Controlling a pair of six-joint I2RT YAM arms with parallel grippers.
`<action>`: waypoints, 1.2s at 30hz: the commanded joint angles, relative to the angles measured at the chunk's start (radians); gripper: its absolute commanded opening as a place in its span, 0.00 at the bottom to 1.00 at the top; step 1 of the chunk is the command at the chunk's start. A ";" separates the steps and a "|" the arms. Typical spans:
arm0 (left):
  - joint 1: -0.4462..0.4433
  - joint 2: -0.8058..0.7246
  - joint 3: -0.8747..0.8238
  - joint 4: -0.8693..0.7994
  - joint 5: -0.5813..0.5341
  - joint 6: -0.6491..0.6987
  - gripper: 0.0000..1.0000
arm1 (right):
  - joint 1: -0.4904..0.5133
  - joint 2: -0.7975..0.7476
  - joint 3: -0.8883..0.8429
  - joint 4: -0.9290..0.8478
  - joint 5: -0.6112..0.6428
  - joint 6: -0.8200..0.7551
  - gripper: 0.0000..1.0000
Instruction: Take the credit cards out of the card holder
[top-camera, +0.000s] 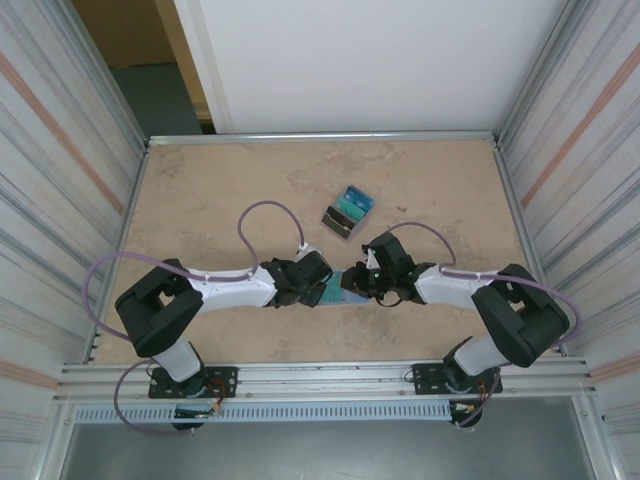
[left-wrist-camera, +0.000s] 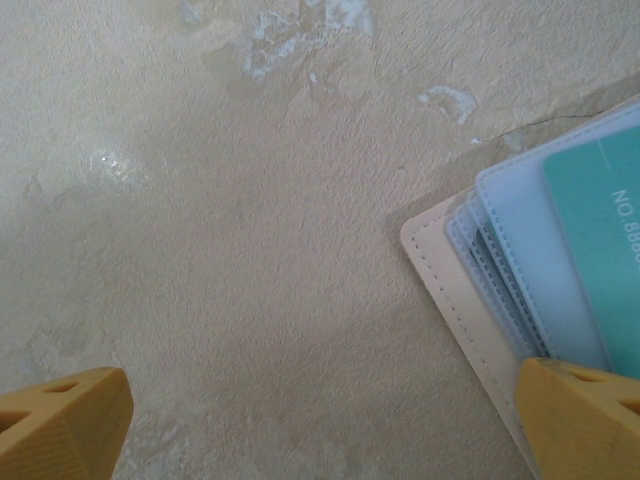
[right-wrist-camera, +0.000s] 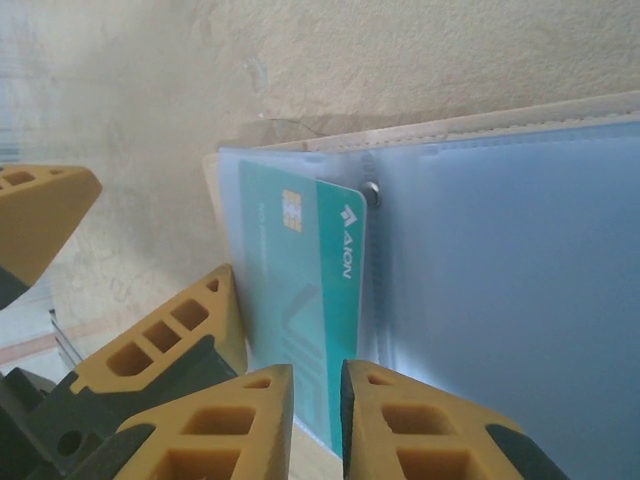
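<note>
Toward the tabletop's (top-camera: 200, 200) near edge, left fingers (left-wrist-camera: 60, 420) gape over the card holder's (left-wrist-camera: 455, 290) corner; right fingers (right-wrist-camera: 420, 425) stand barely apart astride its teal credit card (right-wrist-camera: 300, 270).

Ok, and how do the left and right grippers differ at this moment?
Opening: the left gripper stands wide open; the right gripper leaves only a narrow gap. Between the fingers: the left gripper spans bare table, one finger over the card holder's tan edge; the right gripper has the teal credit card's lower edge in its gap, grip unconfirmed. Shared: yellow fingers, both low at the card holder.
</note>
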 joint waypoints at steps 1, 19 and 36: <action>-0.003 0.018 0.015 -0.034 -0.018 0.009 0.99 | 0.006 0.035 0.010 0.022 -0.004 0.023 0.23; -0.005 0.020 0.016 -0.034 -0.013 0.004 0.99 | 0.019 0.134 0.017 0.116 -0.039 0.052 0.15; -0.003 0.020 0.015 -0.044 -0.040 0.012 0.99 | -0.034 0.017 0.028 -0.114 0.046 -0.048 0.01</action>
